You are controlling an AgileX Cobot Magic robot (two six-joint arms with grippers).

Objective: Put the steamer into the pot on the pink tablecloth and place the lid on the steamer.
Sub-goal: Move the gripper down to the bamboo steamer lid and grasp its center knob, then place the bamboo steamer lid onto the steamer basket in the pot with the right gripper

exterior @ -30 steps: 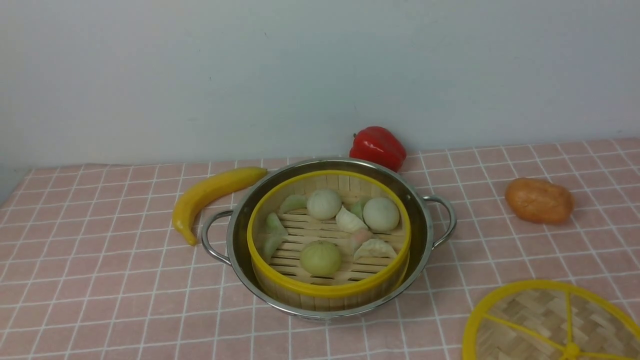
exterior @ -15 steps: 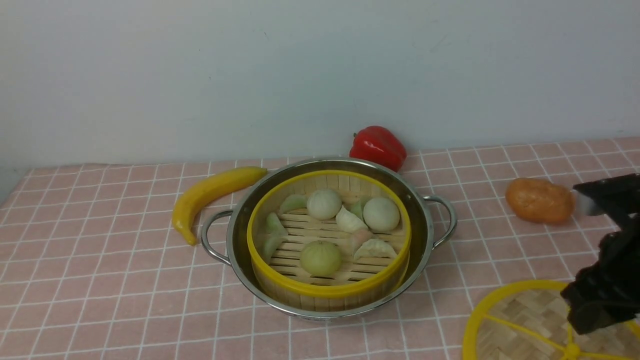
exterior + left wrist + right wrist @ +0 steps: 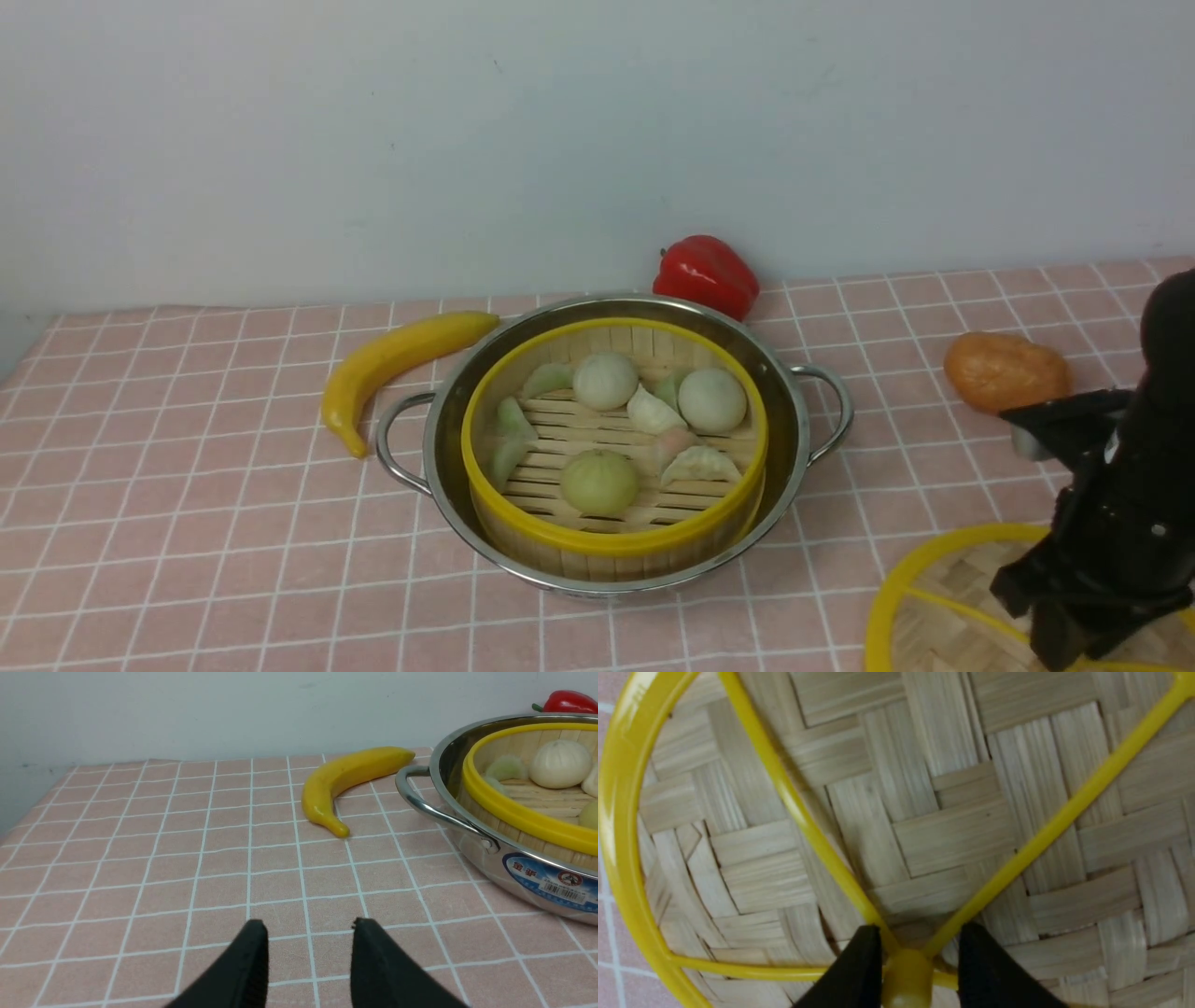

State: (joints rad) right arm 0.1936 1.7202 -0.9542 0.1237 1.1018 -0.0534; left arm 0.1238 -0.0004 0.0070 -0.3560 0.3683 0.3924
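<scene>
The steamer (image 3: 611, 543), a bamboo basket with yellow rims holding pale buns and dumplings, sits inside the steel pot (image 3: 790, 385) on the pink tablecloth (image 3: 187, 523). The lid (image 3: 934, 611), a flat woven disc with a yellow rim, lies on the cloth at the front right, partly cut off by the frame. My right gripper (image 3: 1055, 644) is down on the lid. In the right wrist view the gripper (image 3: 919, 933) is open, its fingers on either side of the lid's yellow centre knob (image 3: 906, 975). My left gripper (image 3: 308, 926) is open and empty over bare cloth, left of the pot (image 3: 472, 826).
A yellow banana (image 3: 392, 359) lies just left of the pot. A red pepper (image 3: 707, 273) stands behind the pot by the wall. An orange-brown toy food (image 3: 1006, 373) lies to the right, behind my right arm.
My right arm came into the front view from the right and moved down and left over the lid. The pot and steamer have not moved.
</scene>
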